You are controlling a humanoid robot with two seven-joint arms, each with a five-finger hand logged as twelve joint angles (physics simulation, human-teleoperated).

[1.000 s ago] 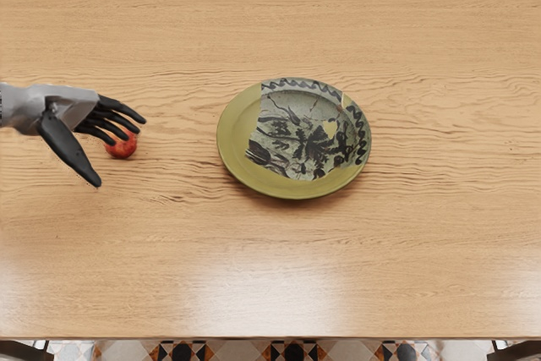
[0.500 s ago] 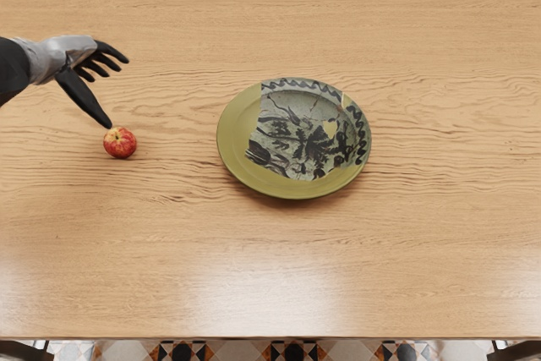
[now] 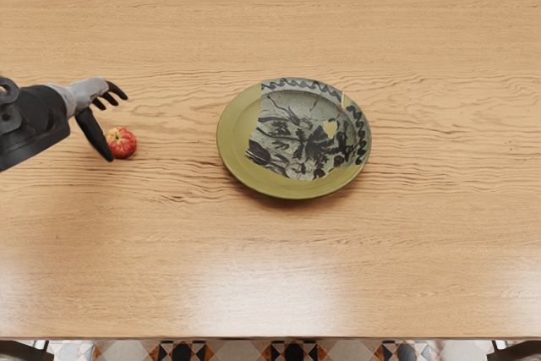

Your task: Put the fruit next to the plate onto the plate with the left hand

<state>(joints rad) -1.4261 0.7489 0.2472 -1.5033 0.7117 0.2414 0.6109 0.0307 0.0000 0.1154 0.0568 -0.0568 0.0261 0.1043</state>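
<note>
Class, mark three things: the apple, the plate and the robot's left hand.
apple (image 3: 122,142), head view, middle of its red skin.
plate (image 3: 230,150), head view, bare olive rim on its left.
left hand (image 3: 90,101), head view, middle of the palm.

light wood table (image 3: 254,268), patterned floor (image 3: 287,351) below.

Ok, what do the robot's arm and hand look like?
Only the left arm shows. It is a chunky, dark, nearly black shell. The left hand has a light grey palm, with thin black fingers made of little jointed segments. No cables or markings are visible.
</note>
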